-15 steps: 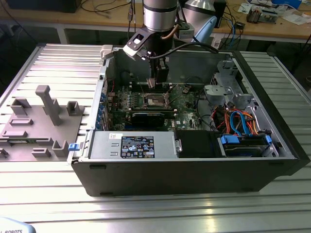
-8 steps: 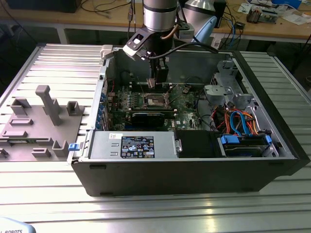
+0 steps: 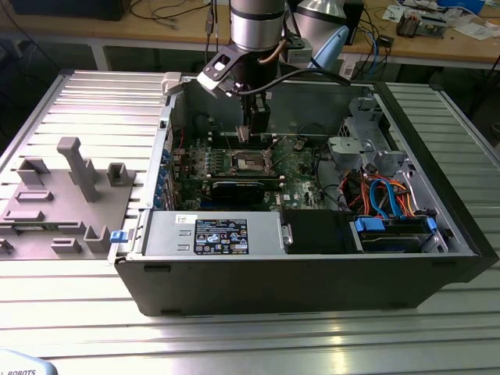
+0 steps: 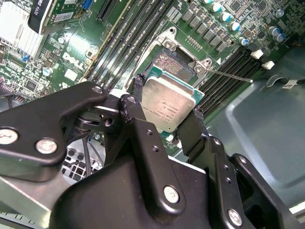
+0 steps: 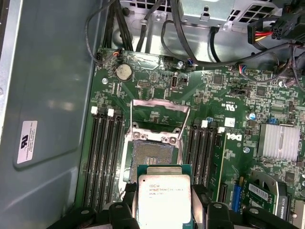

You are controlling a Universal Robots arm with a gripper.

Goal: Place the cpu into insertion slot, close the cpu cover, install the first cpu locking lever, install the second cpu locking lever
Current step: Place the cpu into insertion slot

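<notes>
My gripper point(image 4: 167, 99) is shut on the cpu point(image 4: 170, 106), its black fingers pressing two opposite edges of the silver-topped chip. In the first wrist view the cpu point(image 5: 164, 198) hangs just short of the insertion slot point(image 5: 152, 155), whose dark centre lies bare. The cpu cover point(image 5: 159, 102) stands flipped open on the far side of the slot. In the second wrist view the insertion slot point(image 4: 174, 62) shows beyond the chip, and a thin locking lever point(image 4: 228, 75) sticks out beside it. In the exterior view the gripper point(image 3: 254, 131) hovers over the insertion slot point(image 3: 251, 162) inside the open computer case.
Long memory slots point(image 5: 102, 157) flank the socket on both sides. A finned heatsink point(image 5: 279, 141) and bundled cables point(image 5: 200, 57) lie nearby. The case walls point(image 3: 312, 266), a power supply point(image 3: 219, 234) and a drive bay point(image 3: 391, 223) ring the board. A grey fixture point(image 3: 70, 195) sits on the table.
</notes>
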